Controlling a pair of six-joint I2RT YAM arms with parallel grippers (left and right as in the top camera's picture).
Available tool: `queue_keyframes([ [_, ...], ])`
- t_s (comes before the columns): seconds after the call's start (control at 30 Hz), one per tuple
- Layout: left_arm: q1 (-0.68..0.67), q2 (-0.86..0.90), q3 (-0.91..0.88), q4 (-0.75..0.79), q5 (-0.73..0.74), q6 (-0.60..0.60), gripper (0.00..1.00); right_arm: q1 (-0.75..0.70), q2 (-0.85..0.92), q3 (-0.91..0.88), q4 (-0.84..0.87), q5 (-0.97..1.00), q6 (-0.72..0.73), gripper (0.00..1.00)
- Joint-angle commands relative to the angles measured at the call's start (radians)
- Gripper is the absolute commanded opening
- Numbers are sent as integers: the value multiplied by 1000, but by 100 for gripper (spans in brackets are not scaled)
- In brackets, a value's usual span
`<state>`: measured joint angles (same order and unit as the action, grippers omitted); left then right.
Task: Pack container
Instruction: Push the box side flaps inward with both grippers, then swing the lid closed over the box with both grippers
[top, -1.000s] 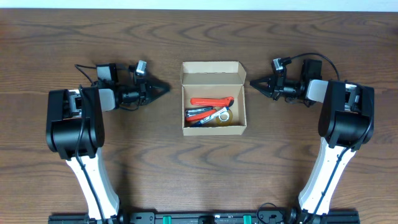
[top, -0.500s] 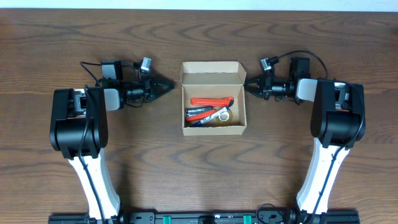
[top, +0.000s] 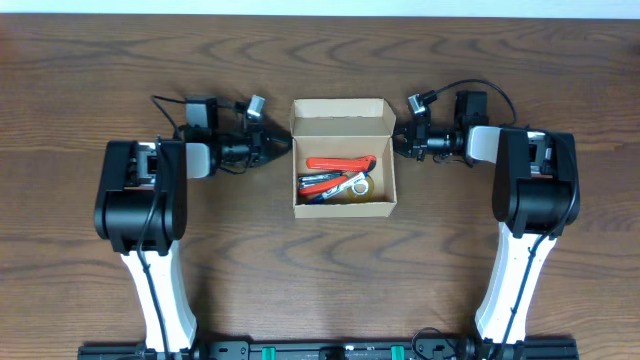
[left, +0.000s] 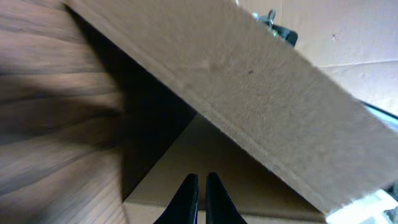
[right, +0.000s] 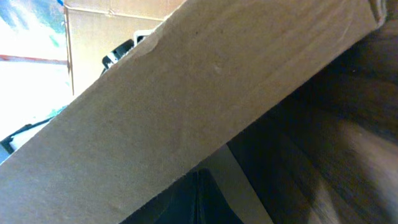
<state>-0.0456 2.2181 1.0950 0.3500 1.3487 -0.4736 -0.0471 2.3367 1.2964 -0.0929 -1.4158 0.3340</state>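
Tan cardboard makes up the container (top: 345, 209), which sits in the middle of the wooden table (top: 320, 280), between the two arms. Its hinged lid flap (top: 340, 122) stands open along the far edge. Inside lie red objects (top: 340, 163), darker blue-and-black pens (top: 316, 186) below them, and a small pale ring (top: 359, 184) near the right wall; what the ring is cannot be made out.

From above, the left hand (top: 284, 146) points at the upper part of the box's left wall, its tip at or just beside the cardboard. The left wrist view shows its two dark fingers (left: 189, 194) drawn together with only a thin slit between them, holding nothing, under a slanting cardboard edge.

From above, the right hand (top: 398, 140) mirrors it on the other side, its tip against or just beside the upper right wall. In the right wrist view its fingers (right: 186, 202) sit in deep shadow under the cardboard; they seem pressed closed with nothing between them, though the dark makes that hard to confirm.
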Motion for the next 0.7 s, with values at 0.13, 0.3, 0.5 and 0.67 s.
queue_keyframes([
  [0.13,-8,2,11,8,-20,2,6,22,18,2,5,-6,10,1],
  [0.3,-8,2,29,25,-1,-6,6,23,18,2,34,-17,11,1],
  [0.5,-8,2,72,23,19,-15,6,22,18,5,68,-32,14,1],
  [0.67,-8,2,89,23,29,-21,6,23,15,6,167,-47,86,1],
])
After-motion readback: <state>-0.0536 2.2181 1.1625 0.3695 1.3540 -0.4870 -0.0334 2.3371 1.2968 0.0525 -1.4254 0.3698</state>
